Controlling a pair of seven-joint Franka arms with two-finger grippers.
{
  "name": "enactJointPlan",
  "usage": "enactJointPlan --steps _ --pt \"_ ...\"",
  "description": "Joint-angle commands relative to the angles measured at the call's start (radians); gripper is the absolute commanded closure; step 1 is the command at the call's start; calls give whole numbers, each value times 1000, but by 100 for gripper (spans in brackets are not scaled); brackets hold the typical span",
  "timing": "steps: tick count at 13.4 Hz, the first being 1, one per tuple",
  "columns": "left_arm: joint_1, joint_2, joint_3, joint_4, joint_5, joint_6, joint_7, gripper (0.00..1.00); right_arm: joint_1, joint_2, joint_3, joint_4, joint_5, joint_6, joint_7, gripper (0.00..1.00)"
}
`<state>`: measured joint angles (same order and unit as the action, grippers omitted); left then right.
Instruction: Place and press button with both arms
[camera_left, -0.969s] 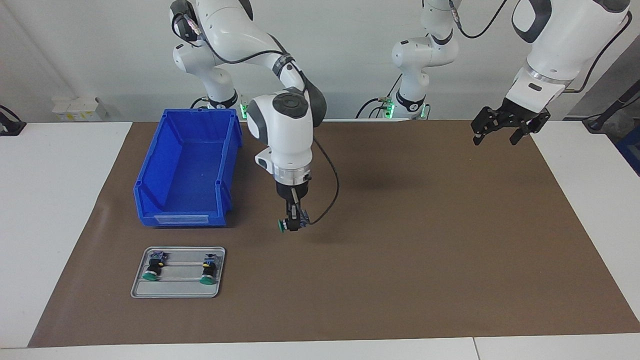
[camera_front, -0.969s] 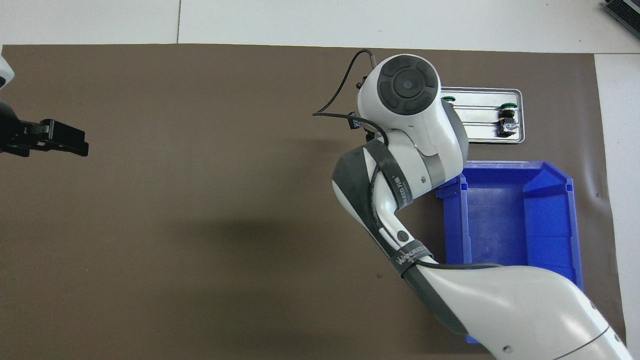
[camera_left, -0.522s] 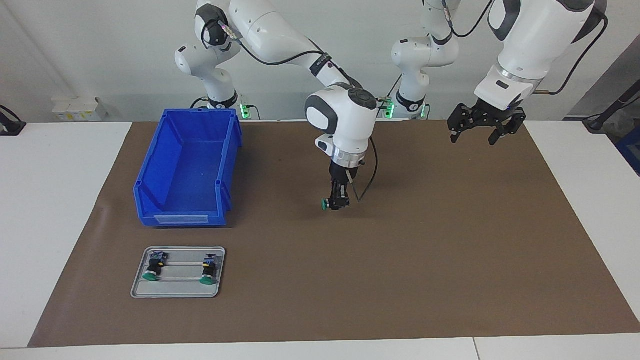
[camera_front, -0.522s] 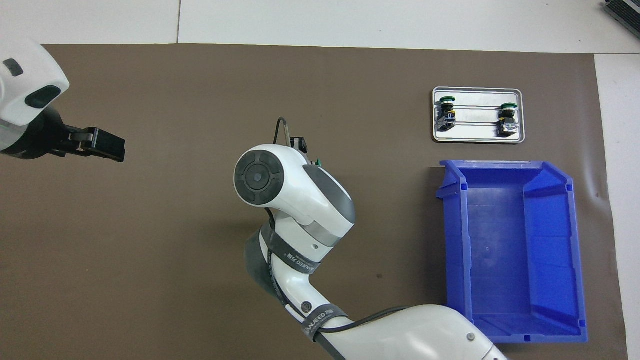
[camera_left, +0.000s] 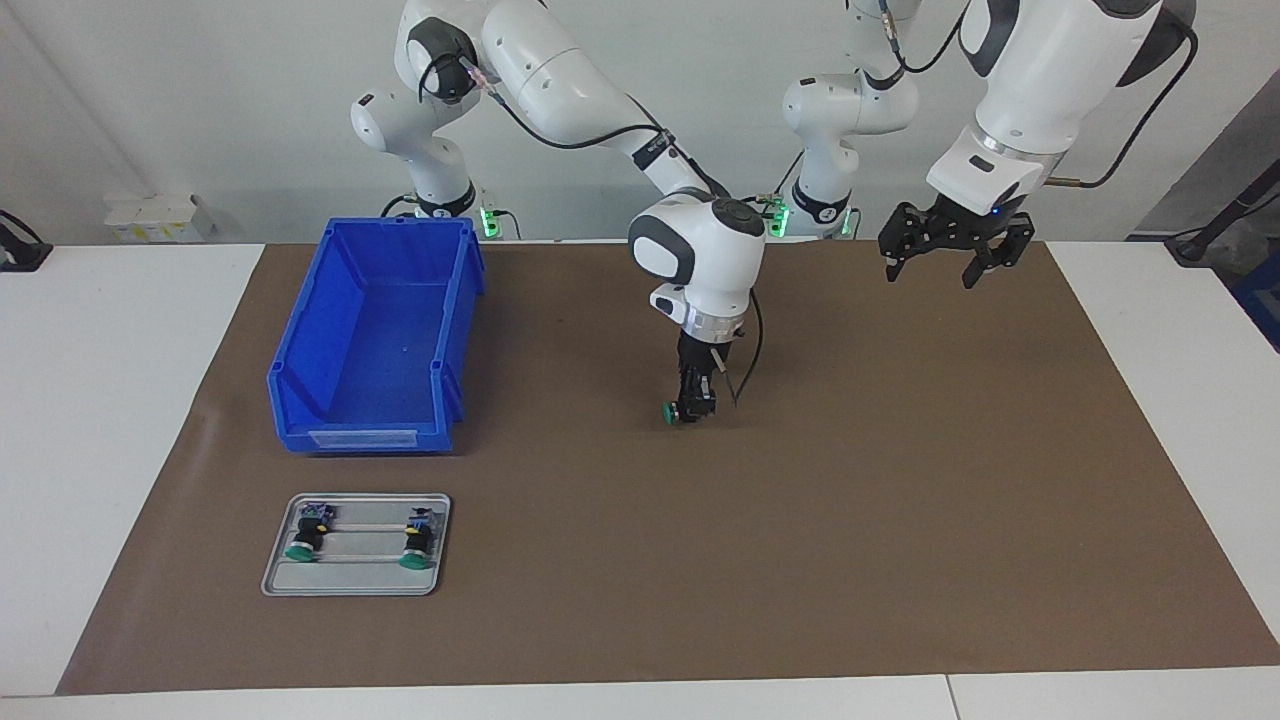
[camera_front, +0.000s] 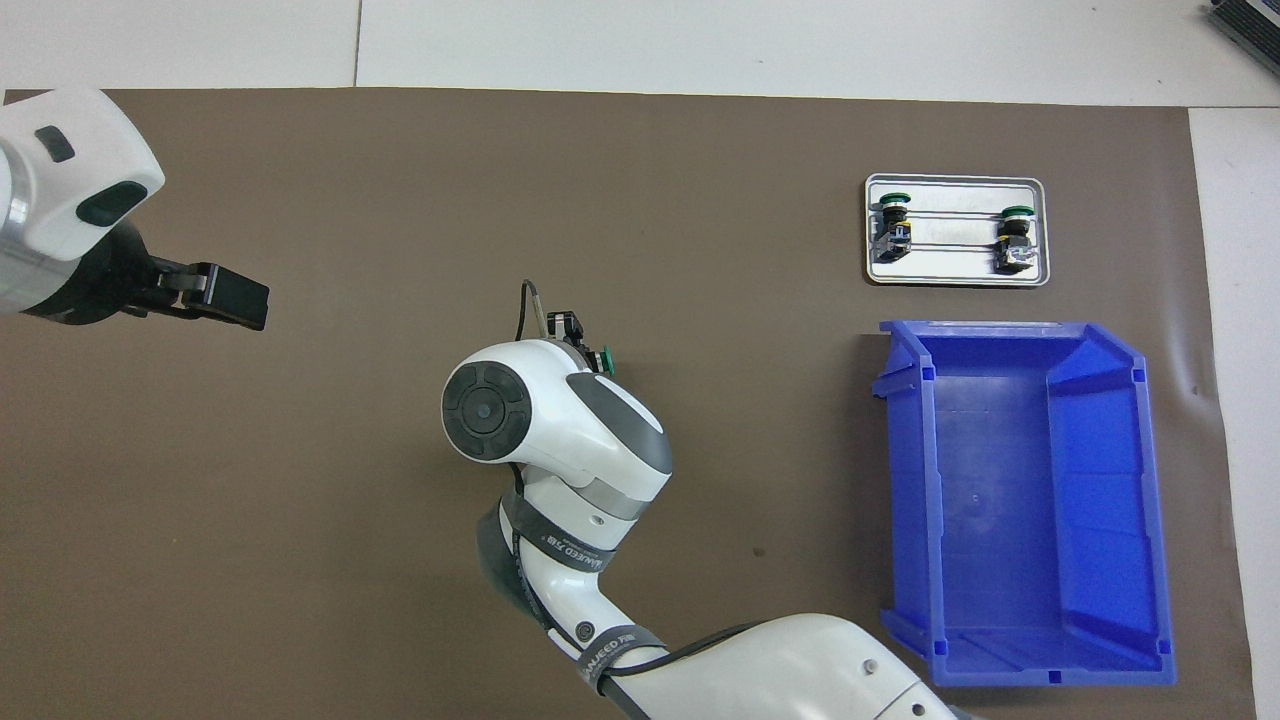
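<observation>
1. Brown-matted tabletop (camera_left: 900, 520): right claw (camera_left: 693, 410) sits low at centre, grasping the green-capped button (camera_left: 668, 412); placement unfinished.
2. Left claw (camera_left: 940, 258) hangs released at two o'clock; pressing remains.
3. Two spare buttons (camera_left: 300, 545) wait in the tray (camera_left: 350, 585).

In the overhead view the right arm's wrist (camera_front: 540, 420) covers most of the right gripper (camera_front: 572, 335), so we see only the green cap of the button (camera_front: 604, 359) beside it. From the facing view we cannot tell whether that button (camera_left: 672, 412) touches the brown mat (camera_left: 900, 480). The left arm (camera_front: 225, 297) is partly cut off by the overhead picture's edge. The two buttons on the tray (camera_left: 355, 585) are too small for detail.
</observation>
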<state>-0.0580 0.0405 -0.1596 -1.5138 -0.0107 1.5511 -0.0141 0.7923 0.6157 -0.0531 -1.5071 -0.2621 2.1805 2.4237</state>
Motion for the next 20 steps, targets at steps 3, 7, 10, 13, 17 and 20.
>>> enactJointPlan --steps 3,7,10,13,17,20 --pt "-48 -39 9 -69 -5 87 13 0 -7 -34 -1 -36 -34 -7 -6 0" --pt "-101 -76 6 -208 -73 320 16 0 -137 -224 1 -129 -13 -13 -326 0" --pt "-192 -39 6 -262 -77 464 66 0 -249 -365 1 -222 27 -22 -645 0" --pt "-259 48 6 -272 -78 595 188 0 -376 -442 1 -222 144 -80 -1030 0" --pt "-305 61 6 -406 -78 780 524 0 -545 -524 -1 -213 211 -182 -1476 0" --pt "-309 64 6 -454 -78 802 704 0 -628 -566 -2 -205 212 -235 -1716 0"
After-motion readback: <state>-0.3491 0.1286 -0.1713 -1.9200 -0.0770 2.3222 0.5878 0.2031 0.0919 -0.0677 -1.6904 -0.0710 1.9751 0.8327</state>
